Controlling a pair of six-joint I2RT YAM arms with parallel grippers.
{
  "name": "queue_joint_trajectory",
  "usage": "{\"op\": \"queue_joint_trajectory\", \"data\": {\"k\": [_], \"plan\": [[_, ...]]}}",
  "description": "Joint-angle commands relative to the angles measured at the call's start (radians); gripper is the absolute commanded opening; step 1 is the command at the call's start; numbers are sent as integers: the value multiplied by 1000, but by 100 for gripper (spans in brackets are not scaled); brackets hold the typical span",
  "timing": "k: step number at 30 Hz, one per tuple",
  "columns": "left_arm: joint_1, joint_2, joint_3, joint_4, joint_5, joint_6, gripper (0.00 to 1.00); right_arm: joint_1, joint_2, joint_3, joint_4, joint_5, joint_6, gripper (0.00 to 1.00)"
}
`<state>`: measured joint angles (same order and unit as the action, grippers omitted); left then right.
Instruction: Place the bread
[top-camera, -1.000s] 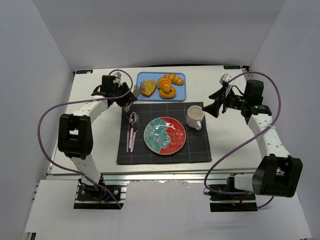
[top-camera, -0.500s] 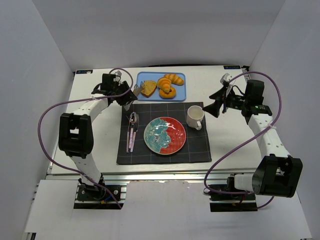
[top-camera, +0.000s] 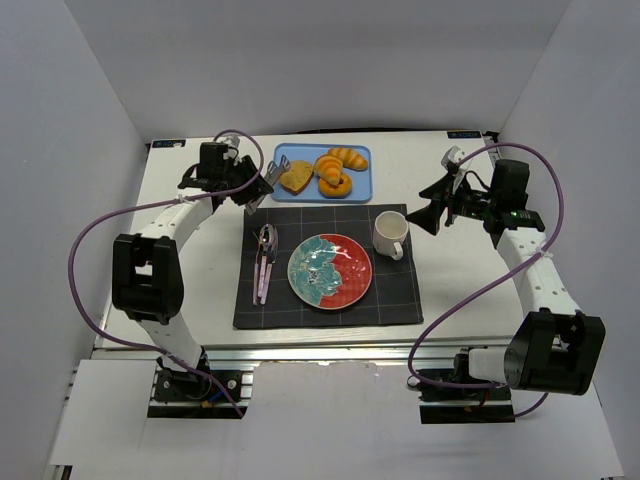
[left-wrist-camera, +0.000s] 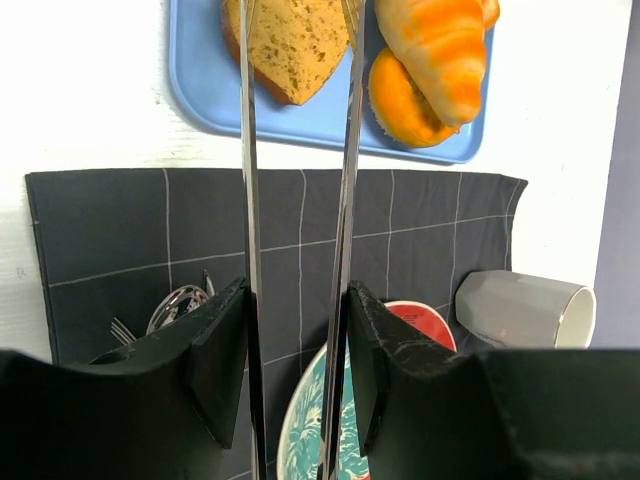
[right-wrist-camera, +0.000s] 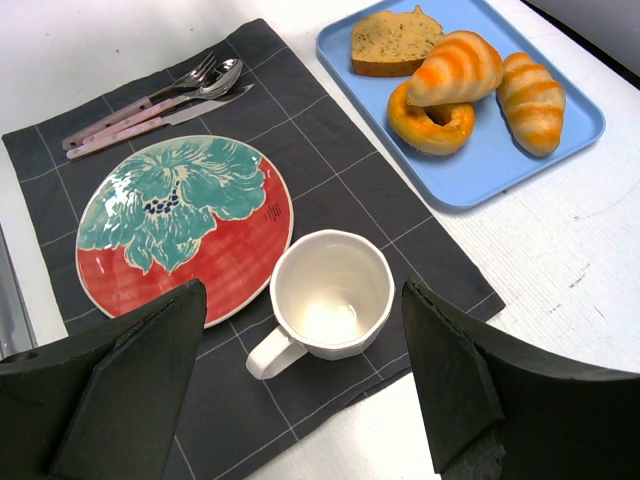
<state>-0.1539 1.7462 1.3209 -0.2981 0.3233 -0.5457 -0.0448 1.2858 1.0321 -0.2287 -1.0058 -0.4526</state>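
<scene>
The bread (left-wrist-camera: 290, 45) is a flat golden-brown slice lying at the left end of the blue tray (left-wrist-camera: 200, 80), also visible from above as the bread (top-camera: 297, 177). My left gripper (left-wrist-camera: 298, 300) is shut on a pair of metal tongs (left-wrist-camera: 247, 150). The two blades reach forward and their tips straddle the slice; whether they touch it is hidden by the frame edge. From above, the left gripper (top-camera: 258, 188) sits just left of the tray (top-camera: 285, 155). My right gripper (right-wrist-camera: 302, 287) hangs open above the white mug (right-wrist-camera: 330, 295), holding nothing.
Croissants (top-camera: 348, 157) and a ring pastry (top-camera: 334, 184) share the tray. On the dark placemat (top-camera: 400, 295) lie a red and teal plate (top-camera: 330, 270), the mug (top-camera: 389, 234) and cutlery (top-camera: 264, 255) at the left. White walls enclose the table.
My left arm has shifted slightly toward the far side, with the tongs still aimed at the bread. The right arm has not moved.
</scene>
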Motion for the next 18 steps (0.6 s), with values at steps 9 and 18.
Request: {"op": "queue_joint_trajectory", "data": {"k": [9, 18], "plan": [[-3, -20, 0, -26, -30, 26, 52, -6, -17, 2, 29, -25, 3, 83], [-4, 24, 20, -29, -13, 27, 52, -9, -17, 2, 31, -27, 5, 83]]}}
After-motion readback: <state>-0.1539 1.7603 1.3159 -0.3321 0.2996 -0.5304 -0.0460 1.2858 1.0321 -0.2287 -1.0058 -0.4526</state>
